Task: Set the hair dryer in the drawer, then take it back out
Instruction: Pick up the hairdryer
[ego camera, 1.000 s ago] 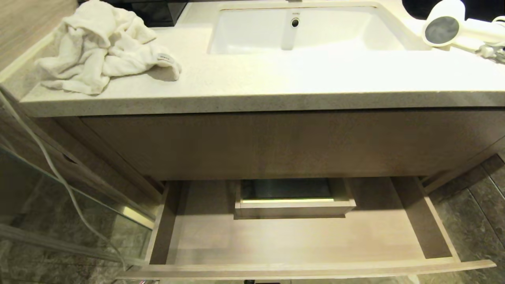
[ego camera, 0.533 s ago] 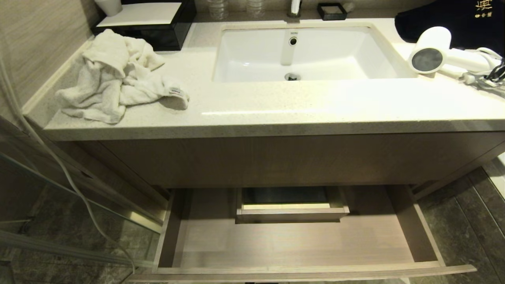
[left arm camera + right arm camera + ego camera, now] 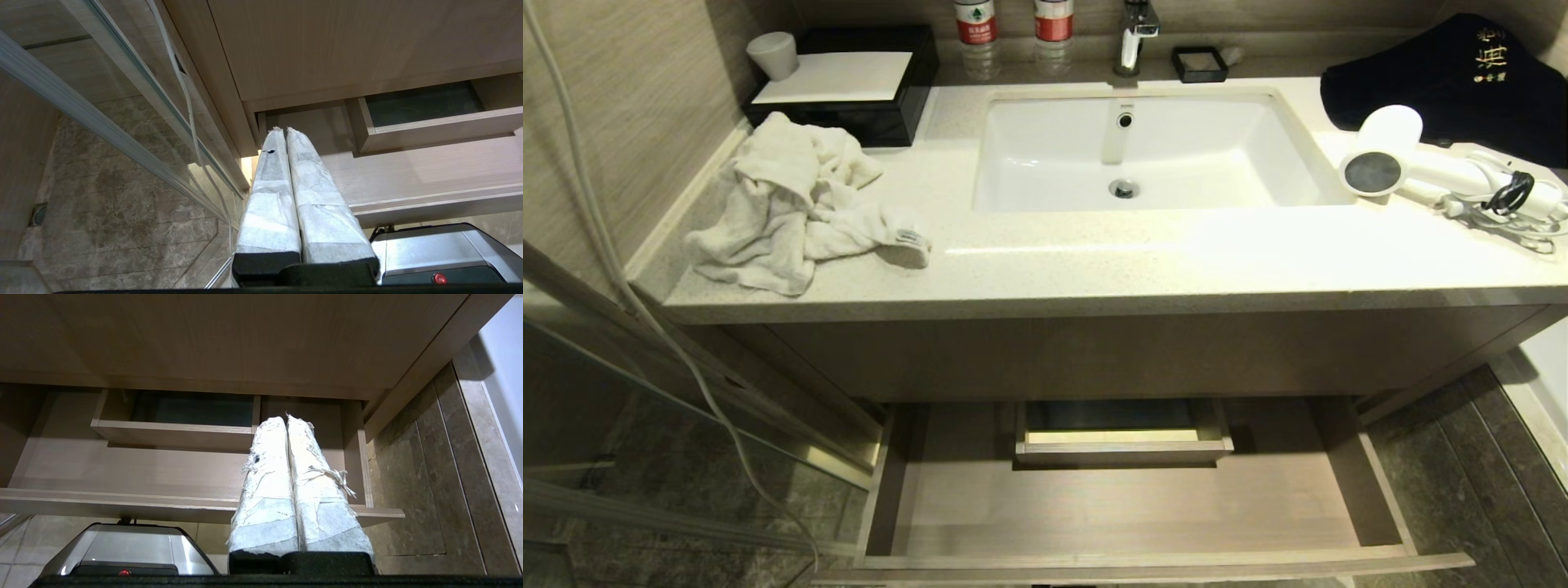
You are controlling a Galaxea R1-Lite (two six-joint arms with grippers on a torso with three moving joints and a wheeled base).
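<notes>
— What lay on the counter (image 3: 1094, 261)?
— Item one: a white hair dryer (image 3: 1388, 159), on its side at the right end, dark round end facing the front edge, handle pointing right with the bundled cord (image 3: 1507, 200) beside it. Behind it, a dark folded cloth (image 3: 1445, 77). Item two: a crumpled white towel (image 3: 792, 208) at the left end, just in front of a black box (image 3: 849, 82) with a small cup (image 3: 773, 55) on it. Two bottles (image 3: 976, 24) and a tap (image 3: 1131, 37) stood behind the sink (image 3: 1135, 151).
— And the drawer (image 3: 1127, 510)?
— Pulled out below the counter, nothing in it; a boxed cutout (image 3: 1123, 433) sat at its back.
— The arms?
— Both low in front of the drawer, apart from everything. Left gripper (image 3: 282, 130): wrapped fingers pressed together, holding nothing. Right gripper (image 3: 284, 418): the same, closed and empty.
</notes>
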